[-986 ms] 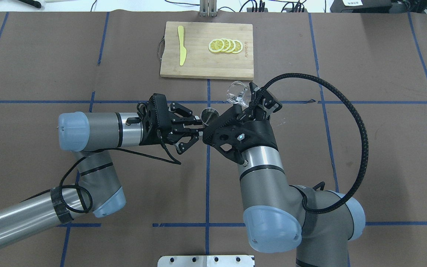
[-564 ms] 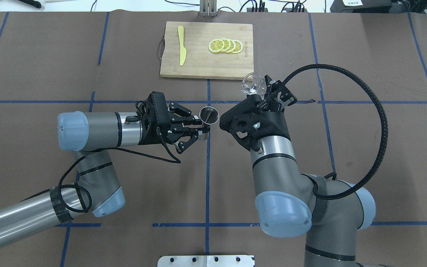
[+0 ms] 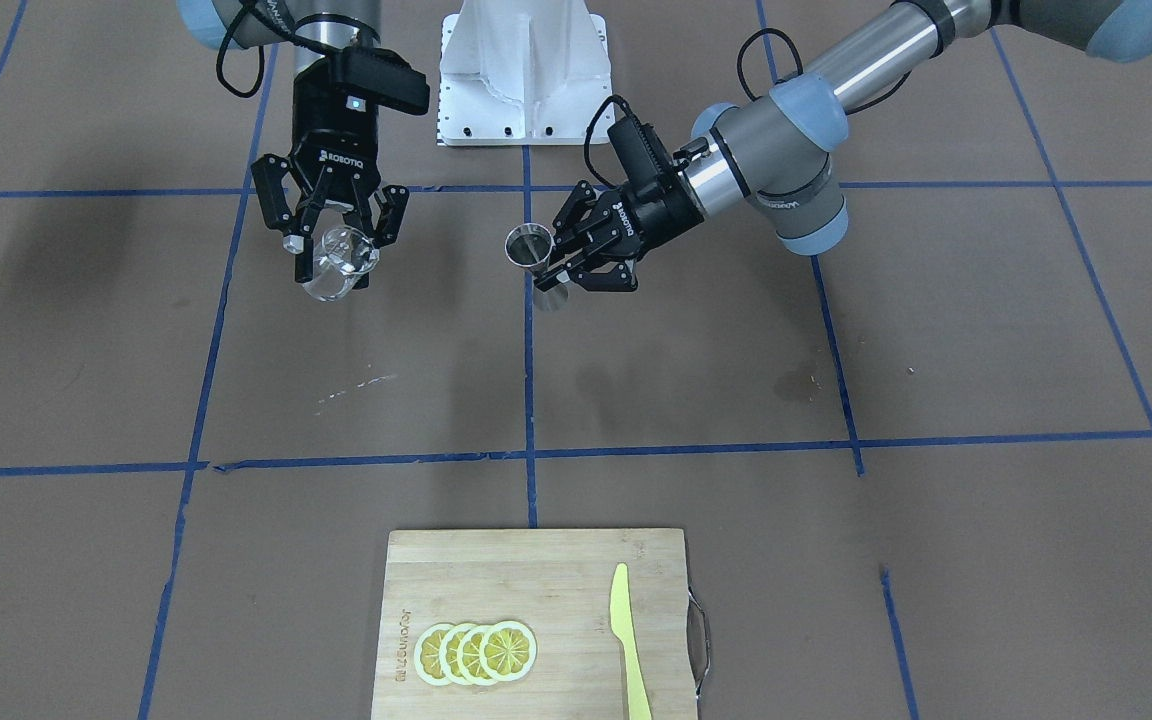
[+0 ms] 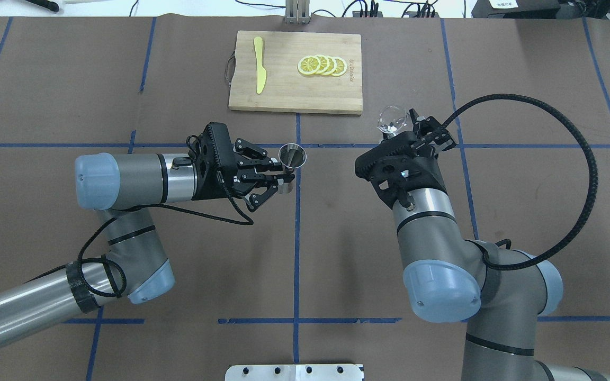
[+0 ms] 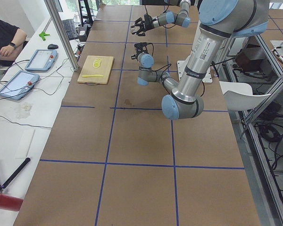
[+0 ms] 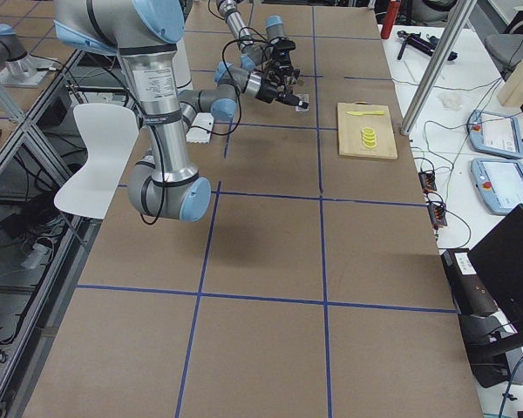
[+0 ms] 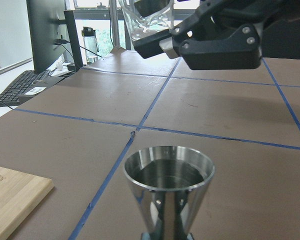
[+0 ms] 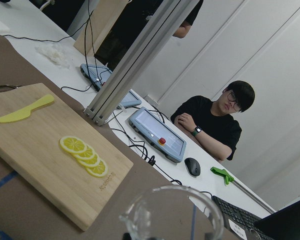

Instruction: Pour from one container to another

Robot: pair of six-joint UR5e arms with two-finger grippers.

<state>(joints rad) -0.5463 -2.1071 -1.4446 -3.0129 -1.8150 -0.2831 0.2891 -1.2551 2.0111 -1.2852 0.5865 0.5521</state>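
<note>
The glass cup [image 3: 332,274] hangs in the air, clamped between the fingers of the right gripper [image 3: 336,252] and clearly tilted, with its mouth leaning toward the jigger. It looks empty to me, though clear glass makes that hard to swear to. Held tilted like this, any liquid in it could spill. Well apart from it, across a blue tape line, the jigger [image 3: 530,246] is also off the table [image 4: 45,95]. The left gripper [image 3: 554,272] is pinched shut on its narrow waist, which seems the sensible place, as the cones above and below stop it slipping. Its upper bowl faces straight up, ready to take or keep liquid. The left wrist view shows a sheen inside that may be liquid, but I cannot tell for sure. With that gap between them, the cup would have to come over the jigger's mouth before any pour. Further off, the cutting board [image 4: 294,98] carries the lemon slices [image 4: 322,65] and a yellow knife [image 4: 259,63], out of both arms' way.
</note>
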